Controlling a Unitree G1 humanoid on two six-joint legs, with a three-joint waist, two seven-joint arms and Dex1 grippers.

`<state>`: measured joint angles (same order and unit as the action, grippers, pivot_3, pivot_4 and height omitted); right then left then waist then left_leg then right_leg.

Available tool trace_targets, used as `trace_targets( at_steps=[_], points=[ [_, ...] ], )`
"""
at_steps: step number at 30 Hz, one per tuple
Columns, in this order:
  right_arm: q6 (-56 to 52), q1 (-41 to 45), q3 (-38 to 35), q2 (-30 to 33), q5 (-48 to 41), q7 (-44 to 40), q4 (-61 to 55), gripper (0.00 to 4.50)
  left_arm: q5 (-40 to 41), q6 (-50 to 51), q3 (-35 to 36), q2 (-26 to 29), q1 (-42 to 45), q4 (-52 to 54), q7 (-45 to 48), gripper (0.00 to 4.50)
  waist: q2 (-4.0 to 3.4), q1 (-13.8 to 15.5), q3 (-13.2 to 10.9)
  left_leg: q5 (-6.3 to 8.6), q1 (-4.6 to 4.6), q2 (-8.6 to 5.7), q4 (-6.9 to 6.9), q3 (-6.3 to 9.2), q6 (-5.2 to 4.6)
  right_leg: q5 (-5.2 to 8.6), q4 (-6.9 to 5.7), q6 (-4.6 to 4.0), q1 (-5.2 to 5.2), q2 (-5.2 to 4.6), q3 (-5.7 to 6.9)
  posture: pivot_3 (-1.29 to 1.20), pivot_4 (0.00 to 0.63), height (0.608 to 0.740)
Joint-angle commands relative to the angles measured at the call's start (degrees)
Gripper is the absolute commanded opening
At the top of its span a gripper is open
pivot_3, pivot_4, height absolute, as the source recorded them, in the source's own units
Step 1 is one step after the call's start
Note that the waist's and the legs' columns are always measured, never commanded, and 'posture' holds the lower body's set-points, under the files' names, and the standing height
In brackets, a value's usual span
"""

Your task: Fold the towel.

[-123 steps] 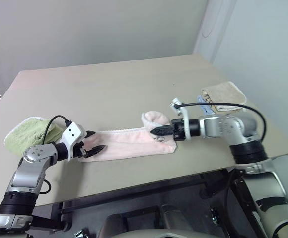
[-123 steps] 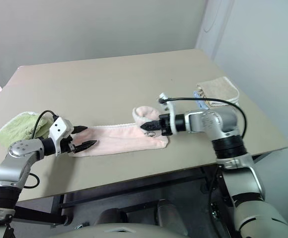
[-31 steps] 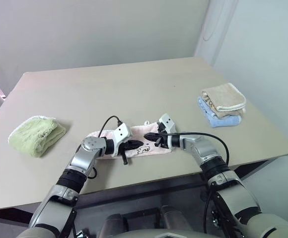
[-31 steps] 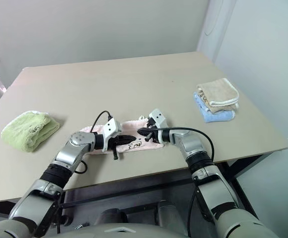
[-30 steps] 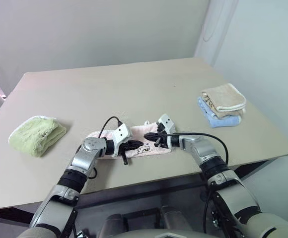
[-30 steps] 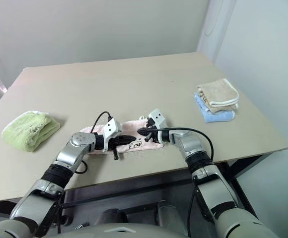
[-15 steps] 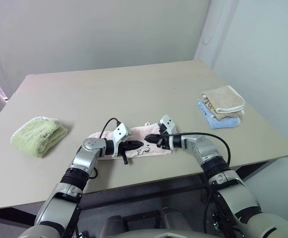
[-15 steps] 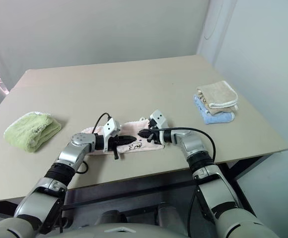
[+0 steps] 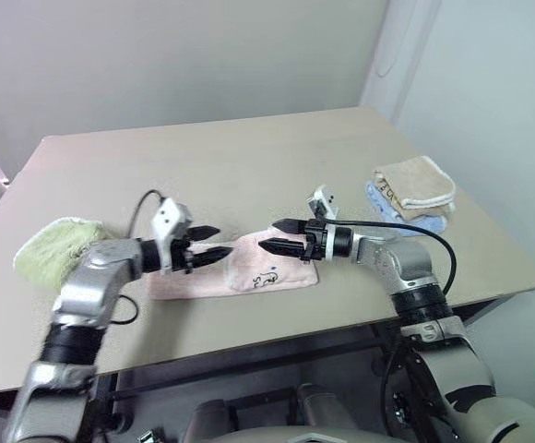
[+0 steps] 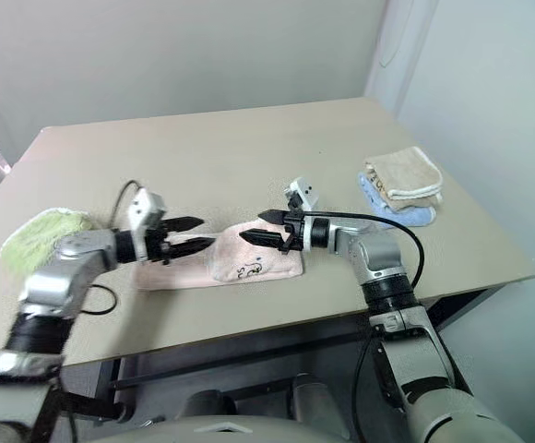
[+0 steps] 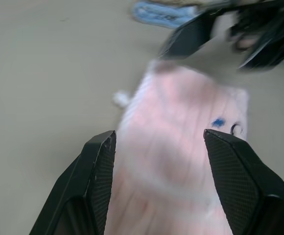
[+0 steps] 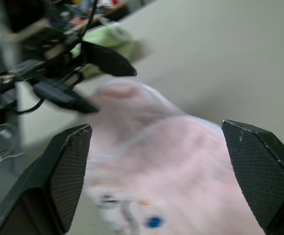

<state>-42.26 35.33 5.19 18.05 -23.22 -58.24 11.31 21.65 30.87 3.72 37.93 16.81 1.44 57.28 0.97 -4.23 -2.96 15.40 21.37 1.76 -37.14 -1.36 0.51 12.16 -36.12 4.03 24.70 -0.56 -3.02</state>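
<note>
Pale pink terry-cloth towel [image 9: 235, 269] lies folded flat near table's front edge. Left gripper [image 9: 210, 244] and right gripper [image 9: 278, 236] hang above it, fingers spread, holding nothing; fold probably just laid.

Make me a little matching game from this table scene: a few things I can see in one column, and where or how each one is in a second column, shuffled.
Things:
1. pink towel
2. green towel
3. beige towel
4. right pincer

Places or states:
A. rests on top of the blue towel
B. open, holding nothing, above the pink cloth
C. lies folded near the table's front edge, between the two arms
D. bunched up behind the robot's left arm

Pairs: 1-C, 2-D, 3-A, 4-B
</note>
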Motion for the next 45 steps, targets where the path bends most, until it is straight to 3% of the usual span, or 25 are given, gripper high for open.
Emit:
trace_targets(
  at_steps=[1, 6, 10, 19, 29, 39, 45],
  points=[
    [-5.8, 0.4, -1.1, 0.0, -4.3, 0.4, -4.3, 4.46, 3.3, 9.2, 4.8, 3.0, -3.0, 4.1, -3.0, 3.05, 0.01, 0.1, 0.0, 0.0, 0.0, 0.0, -0.01, 0.0, 0.0, 0.02, 0.02, -0.04, 0.0, 0.0, 0.02, 0.0, 0.0, 0.729],
    [-13.4, 1.0, -2.7, -0.8, -10.0, 1.3, -6.1, 4.46, 10.0, 22.8, 12.9, 6.3, -9.5, 8.1, -6.3, 3.05, 0.03, -0.1, 0.0, 0.0, -0.01, 0.06, -0.08, 0.0, 0.01, 0.04, 0.02, -0.08, -0.01, -0.03, 0.04, 0.0, 0.0, 0.729],
    [-15.2, 2.1, -3.0, -2.1, -11.2, 3.3, -4.5, 4.46, 18.2, 36.7, 21.7, 3.0, -9.5, 9.4, -12.9, 3.05, 0.08, 0.1, -0.1, 0.01, 0.01, 0.05, -0.08, 0.07, 0.01, 0.05, 0.04, -0.08, 0.0, -0.05, 0.11, 0.0, 0.0, 0.729],
    [-18.6, 3.4, -3.7, -4.2, -13.4, 5.8, -1.5, 4.46, 28.3, 53.6, 33.6, -3.6, -12.9, 14.3, -22.6, 3.05, 0.14, -0.1, 0.0, 0.01, 0.02, 0.03, -0.03, 0.07, 0.01, 0.04, 0.06, -0.09, 0.0, -0.01, 0.11, 0.0, 0.0, 0.729],
    [-17.9, 3.5, -3.5, -5.4, -13.1, 7.1, 0.6, 4.46, 29.9, 59.1, 38.9, -6.2, -16.8, 16.7, -29.0, 3.05, 0.16, -0.5, 0.0, 0.02, 0.01, 0.02, -0.03, 0.08, 0.03, 0.05, 0.1, -0.11, 0.0, -0.06, 0.11, 0.0, 0.0, 0.729],
    [-16.4, 3.3, -3.5, -5.6, -12.1, 8.8, 1.1, 4.46, 25.6, 61.3, 40.4, -13.6, -9.5, 11.1, -39.3, 3.05, 0.18, -0.5, 0.0, 0.02, 0.02, -0.01, -0.02, 0.07, 0.04, 0.04, 0.14, -0.11, -0.02, -0.06, 0.11, 0.0, 0.0, 0.729],
    [-15.7, 3.3, -3.4, -5.2, -12.0, 9.0, 1.2, 4.46, 27.1, 61.6, 41.9, -17.0, -6.8, 10.2, -42.3, 3.05, 0.18, -0.4, 0.0, 0.02, 0.03, -0.03, -0.01, 0.08, 0.04, 0.04, 0.14, -0.11, -0.03, -0.06, 0.11, 0.0, 0.0, 0.729]
  ],
)
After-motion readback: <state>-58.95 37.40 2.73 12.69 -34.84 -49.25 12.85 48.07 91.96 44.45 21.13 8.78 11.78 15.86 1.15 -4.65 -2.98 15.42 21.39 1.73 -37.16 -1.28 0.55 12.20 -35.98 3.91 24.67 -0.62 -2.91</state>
